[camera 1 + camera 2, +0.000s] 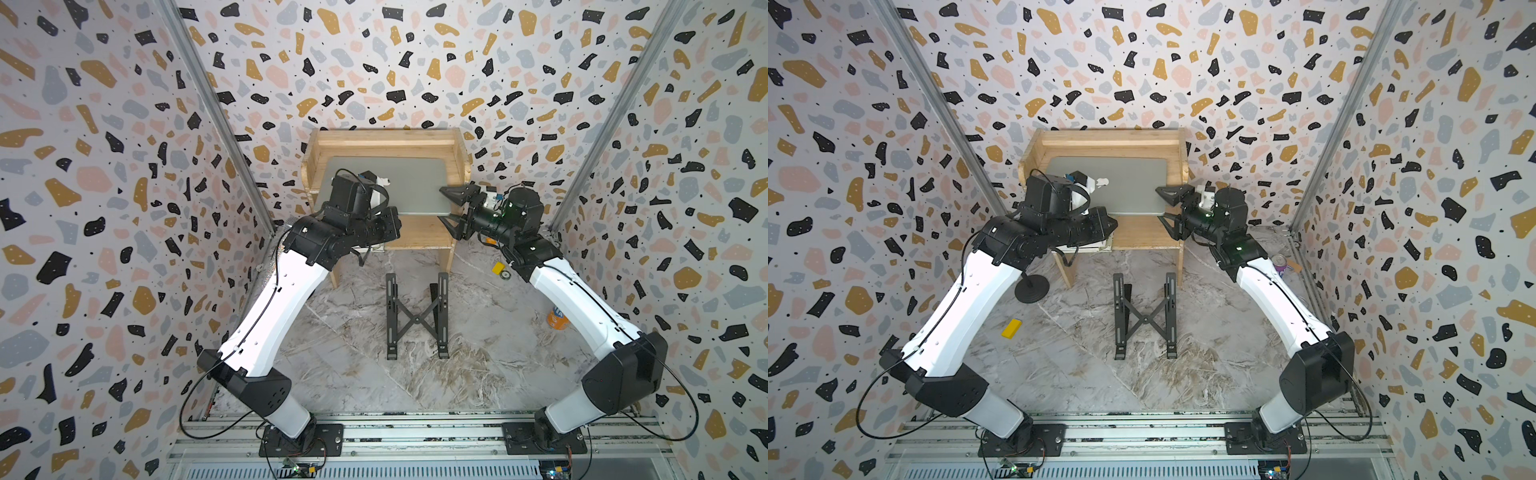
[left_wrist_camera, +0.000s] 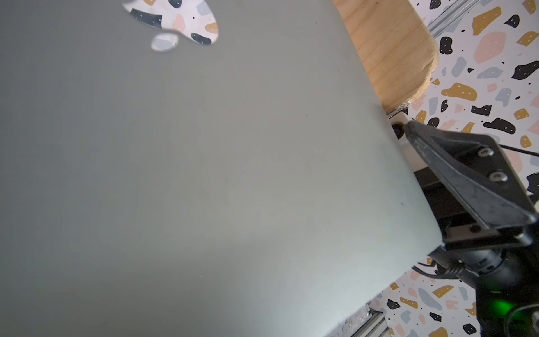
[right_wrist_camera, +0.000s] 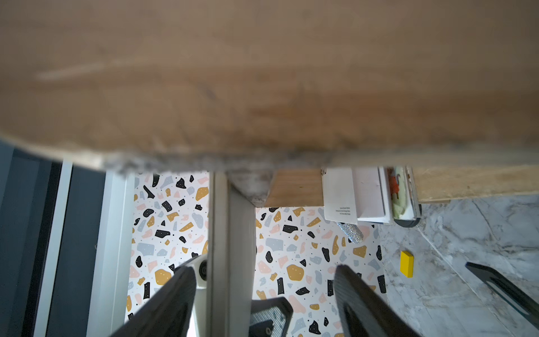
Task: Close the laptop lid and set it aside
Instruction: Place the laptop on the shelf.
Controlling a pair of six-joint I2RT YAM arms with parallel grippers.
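- While the laptop (image 1: pixel 415 183) lies flat on the top board of a wooden shelf (image 1: pixel 386 143) at the back of the marble table (image 1: pixel 478 353), two robot arms reach in from either side.
- Seen close in the left wrist view, the lid (image 2: pixel 233 175) is shut, its grey outer face up and the mirror-like logo (image 2: pixel 175 23) reflecting the speckled walls.
- Both top views show the left gripper (image 1: pixel 357 191) over the left part of the laptop; its fingertips are hidden beneath the wrist, and it is closed.
- At the laptop's front right corner, the right gripper (image 1: pixel 452 210) has its fingers spread wide. One finger overlaps the right edge of the lid and the other is over the bare wood in front. Whether either touches the laptop cannot be told.
- Under the shelf, the right wrist view shows a few books (image 3: pixel 355 195) lying flat in a stack.
- A black folding stand (image 1: pixel 417 316) lies flat in the middle of the table, well apart from the laptop.
- A yellow block (image 1: pixel 1011 328) lies near the left arm, and an orange can (image 1: pixel 555 318) is beside the right arm.
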